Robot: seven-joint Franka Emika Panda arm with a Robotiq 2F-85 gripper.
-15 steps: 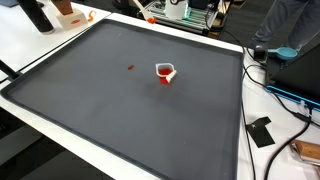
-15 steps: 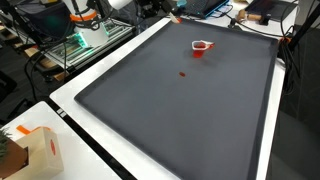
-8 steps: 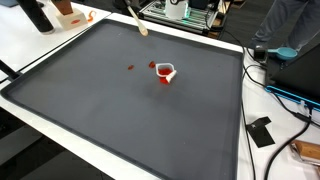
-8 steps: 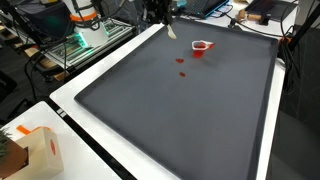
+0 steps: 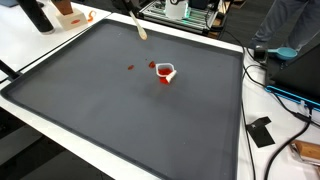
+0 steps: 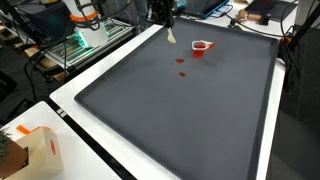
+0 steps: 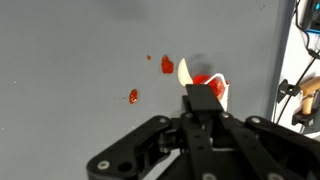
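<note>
A small white cup [image 5: 166, 72] with red contents stands on the dark mat [image 5: 120, 120]; it also shows in another exterior view [image 6: 202, 47] and in the wrist view [image 7: 212, 84]. Red bits [image 5: 130, 68] lie on the mat beside the cup, seen again in an exterior view [image 6: 182, 73] and in the wrist view [image 7: 167, 64]. My gripper [image 7: 203, 100] is shut on a spoon with a pale bowl [image 7: 183, 70]. It holds the spoon [image 5: 139, 27] above the mat's far edge, apart from the cup. The gripper [image 6: 162, 16] and spoon [image 6: 171, 37] hang beside the cup.
A cardboard box [image 6: 35, 150] sits on the white table near the mat's corner. Cables [image 5: 285, 95] and a black flat object [image 5: 260, 131] lie past one side of the mat. A wire cart [image 6: 80, 45] stands behind.
One second ago the gripper and spoon were already at the mat's far edge and one red bit lay on the mat. The spoon then came down a little and more red bits appeared by the cup.
</note>
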